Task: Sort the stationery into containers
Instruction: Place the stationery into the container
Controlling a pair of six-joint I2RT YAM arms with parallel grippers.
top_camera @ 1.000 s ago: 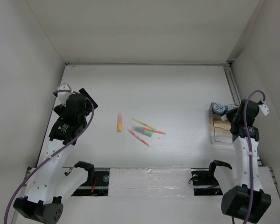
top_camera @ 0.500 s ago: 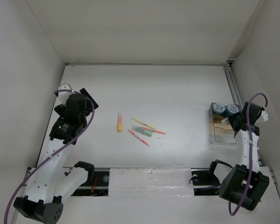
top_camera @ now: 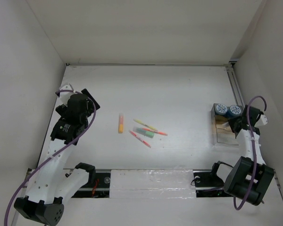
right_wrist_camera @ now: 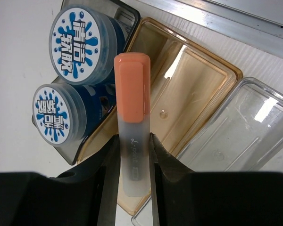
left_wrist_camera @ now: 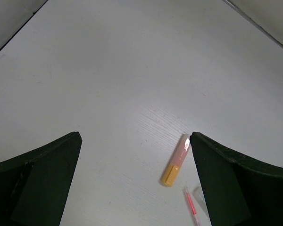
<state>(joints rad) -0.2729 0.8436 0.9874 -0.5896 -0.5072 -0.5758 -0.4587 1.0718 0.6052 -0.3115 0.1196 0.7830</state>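
Note:
My right gripper (right_wrist_camera: 133, 155) is shut on an orange-capped marker (right_wrist_camera: 132, 103) and holds it above the tan compartment of the clear tray (right_wrist_camera: 198, 94). Two blue-and-white tubs (right_wrist_camera: 78, 37) sit in the tray's dark end compartment; they also show in the top view (top_camera: 221, 108). The tray (top_camera: 222, 136) stands at the table's right side, with my right gripper (top_camera: 239, 123) beside it. My left gripper (left_wrist_camera: 134, 183) is open and empty above the table, left of an orange marker (left_wrist_camera: 175, 160). That marker (top_camera: 120, 123) lies mid-table with green and yellow markers (top_camera: 146, 132) and red-pink pens (top_camera: 140, 139).
A metal rail (top_camera: 235, 87) runs along the table's right edge beside the tray. White walls (top_camera: 33, 70) close in the table at the left, back and right. A second clear compartment (right_wrist_camera: 245, 127) sits beside the tan one.
My right arm has come down, and the gripper with the marker has lowered and turned slightly over the tray. The left arm has barely moved.

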